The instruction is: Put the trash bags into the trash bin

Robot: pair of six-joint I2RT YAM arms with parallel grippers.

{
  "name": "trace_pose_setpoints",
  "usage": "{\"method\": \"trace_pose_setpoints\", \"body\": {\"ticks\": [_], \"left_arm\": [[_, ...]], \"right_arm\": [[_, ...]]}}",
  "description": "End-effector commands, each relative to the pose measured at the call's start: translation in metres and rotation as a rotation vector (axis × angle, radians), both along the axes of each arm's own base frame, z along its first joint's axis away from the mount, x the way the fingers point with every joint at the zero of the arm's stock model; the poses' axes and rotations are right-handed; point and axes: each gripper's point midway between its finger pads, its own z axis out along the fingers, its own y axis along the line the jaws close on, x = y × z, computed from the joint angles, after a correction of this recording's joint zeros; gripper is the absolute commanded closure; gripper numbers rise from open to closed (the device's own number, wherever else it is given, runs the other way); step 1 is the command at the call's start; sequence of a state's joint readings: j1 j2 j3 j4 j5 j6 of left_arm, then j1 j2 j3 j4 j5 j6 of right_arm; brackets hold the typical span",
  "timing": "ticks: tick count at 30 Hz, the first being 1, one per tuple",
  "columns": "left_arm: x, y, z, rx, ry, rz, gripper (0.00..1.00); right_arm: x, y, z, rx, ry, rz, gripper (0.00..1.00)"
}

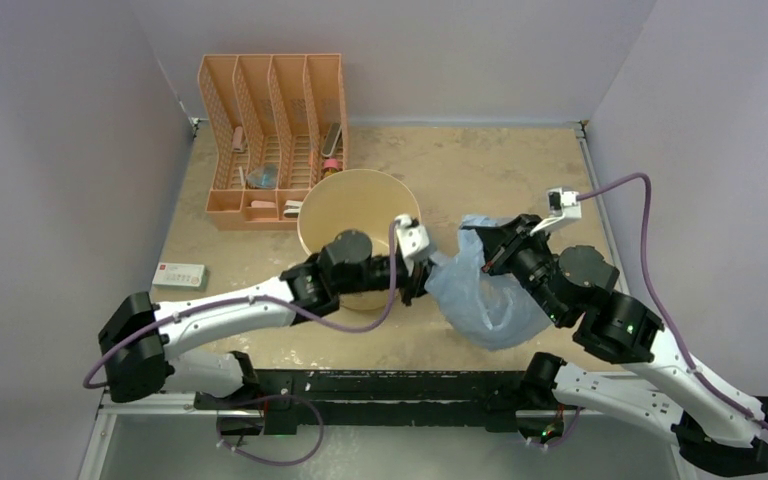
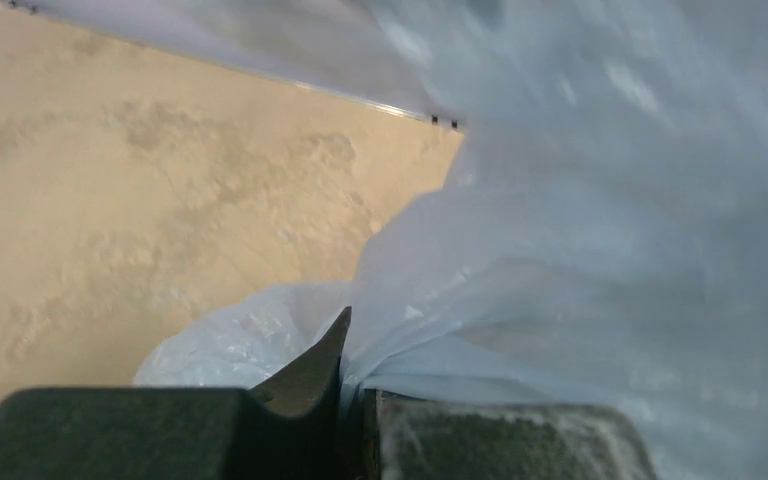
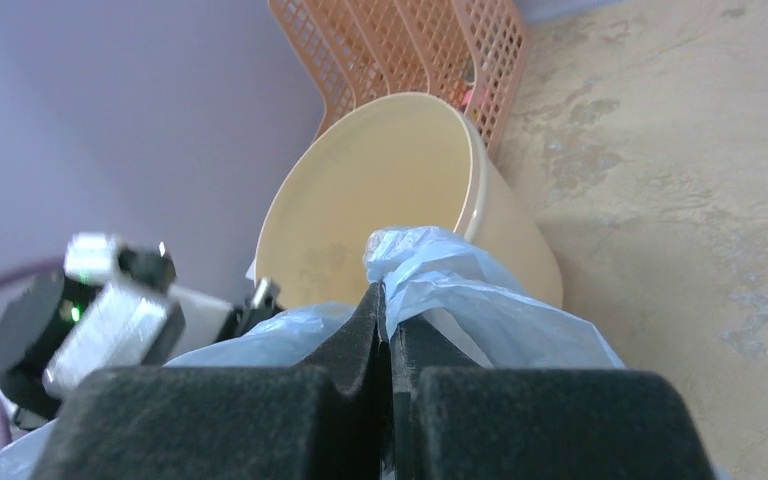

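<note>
At the left of my overhead view, the round cream bucket-like trash bin (image 1: 355,195) stands open on the sandy-brown surface (image 1: 500,165), just in front of the orange mesh file organizer (image 1: 270,90). My left arm reaches across the bin's near wall. Its claw (image 1: 417,288) is pressed together on a gathered fold at the left edge of the thin, translucent light-blue plastic trash bag (image 1: 470,300). The left wrist view shows the film bunched between the two pads.

The bag lies wholly outside the bin, just off its right flank. It is slung between my two arms, with its slack belly sagging toward the near edge. Whether the film brushes the bin wall I cannot tell.

At the right, the right claw (image 1: 482,262) pinches the bag's far upper end. The right wrist view shows crumpled film poking out above the closed tips.

The bag hangs from both claws, its belly sagging toward the near right. The bin mouth lies left of it and further back, straight ahead of the right claw. The left claw is much the nearer to the rim. By my reckoning, the bag must rise over that rim and travel leftward.
</note>
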State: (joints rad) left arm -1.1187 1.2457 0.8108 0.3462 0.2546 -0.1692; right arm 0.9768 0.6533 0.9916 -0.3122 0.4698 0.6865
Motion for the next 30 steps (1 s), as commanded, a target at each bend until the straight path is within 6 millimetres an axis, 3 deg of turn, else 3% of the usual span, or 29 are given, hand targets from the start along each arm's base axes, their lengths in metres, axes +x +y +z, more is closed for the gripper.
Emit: {"method": "trace_pose_setpoints", "body": {"ticks": [1, 6, 15, 22, 30], "left_arm": [[0.015, -0.02, 0.043, -0.011, 0.015, -0.147, 1.0], [0.061, -0.044, 0.088, 0.026, -0.079, -0.114, 1.0], [0.118, -0.025, 0.146, -0.026, -0.224, 0.021, 1.0], [0.116, -0.005, 0.204, -0.098, -0.381, 0.06, 1.0], [0.11, 0.023, 0.248, -0.107, -0.483, 0.136, 1.0]], "right_arm": [[0.008, -0.024, 0.037, 0.066, -0.075, -0.115, 1.0], [0.009, -0.032, 0.058, 0.094, -0.116, -0.146, 1.0], [0.004, -0.04, 0.046, 0.124, -0.086, -0.155, 1.0], [-0.002, -0.042, 0.043, 0.171, -0.077, -0.141, 1.0], [0.003, -0.03, 0.051, 0.17, -0.081, -0.121, 1.0]]}}
